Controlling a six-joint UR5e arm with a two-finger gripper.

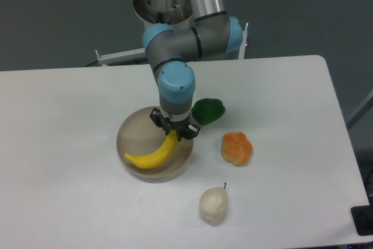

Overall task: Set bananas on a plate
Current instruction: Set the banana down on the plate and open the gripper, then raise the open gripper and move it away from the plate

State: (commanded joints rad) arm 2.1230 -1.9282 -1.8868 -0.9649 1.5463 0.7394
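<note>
A white table [70, 144] fills most of the frame. Near the middle sits the round beige-grey plate [135, 138]. The yellow banana [154, 154] lies over the lower part of the plate, curved, with one tip pointing to the lower left and the other tip going up to the right.

The robot arm [175, 45] comes down from the top middle of the frame. It is grey with light blue caps. Its hand [173, 133] points straight down over the right side of the plate. The upper right end of the banana goes up into the hand, and the dark fingers sit close on both sides of it. The hand looks closed on that end of the banana. You cannot tell if the banana rests fully on the plate or is lifted a bit at that end.

Just to the right of the hand, a dark green fruit [208, 111] lies on the table, near the plate's rim. Further right and a bit lower is a lumpy orange fruit [236, 148]. Below that, near the bottom middle of the frame, is a whitish pear [214, 204] with a small dark stem. These three lie apart from each other, off the plate.
</note>
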